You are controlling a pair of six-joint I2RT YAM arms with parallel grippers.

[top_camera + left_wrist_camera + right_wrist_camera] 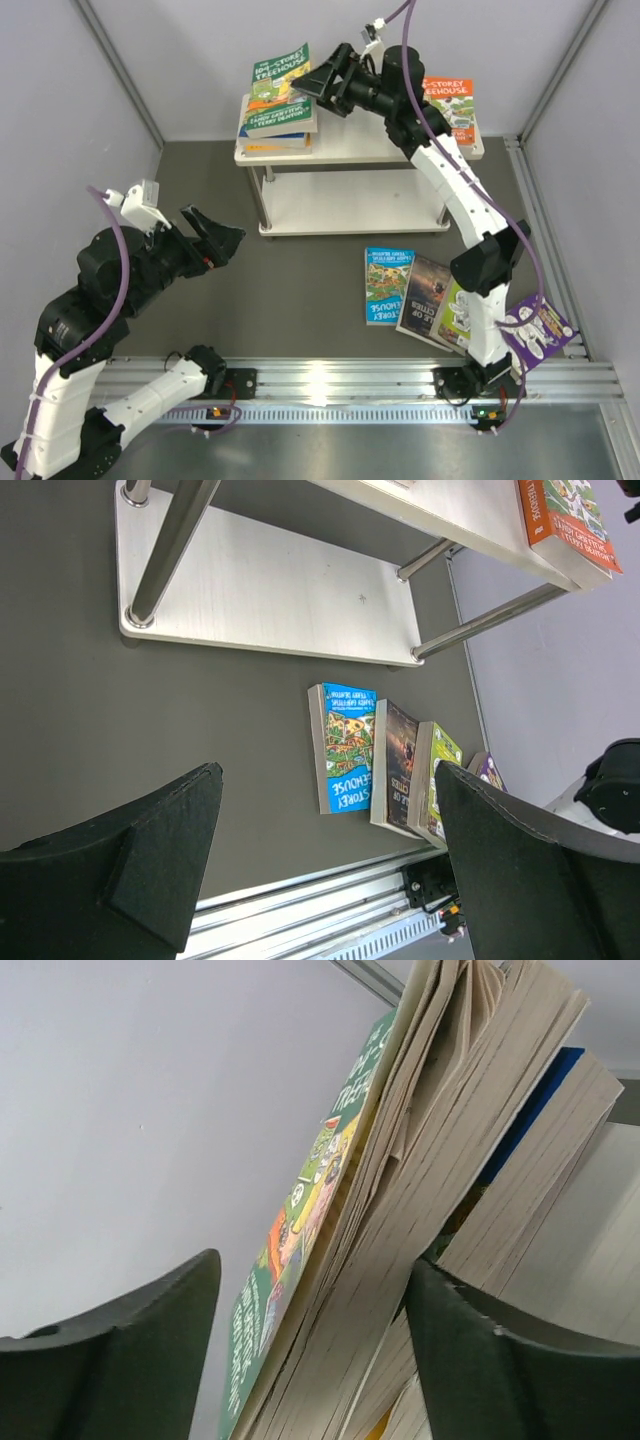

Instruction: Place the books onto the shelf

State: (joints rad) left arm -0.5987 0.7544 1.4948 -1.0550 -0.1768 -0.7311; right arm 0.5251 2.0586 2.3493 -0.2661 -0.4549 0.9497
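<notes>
Pale walls (60,80) are seen around a dark table (300,290). At its far side the shelf (340,205) is placed, a stack of books (275,130) on the left of its top board, an orange book (455,105) on the right. A green book (280,75) is tilted atop the stack, straddled by the right gripper (315,80). A blue book (388,285), a dark book (425,298), a lime book (452,312) and a purple book (540,328) are laid in a row near the right arm's base. The left gripper (218,232) is held above the table's left, spread wide and empty. From the left wrist, that row is framed between its fingers (150,870). From the right wrist, the green book's pages are seen between parted fingers (130,1350), one kept clear of the cover: the grasp is released.
</notes>
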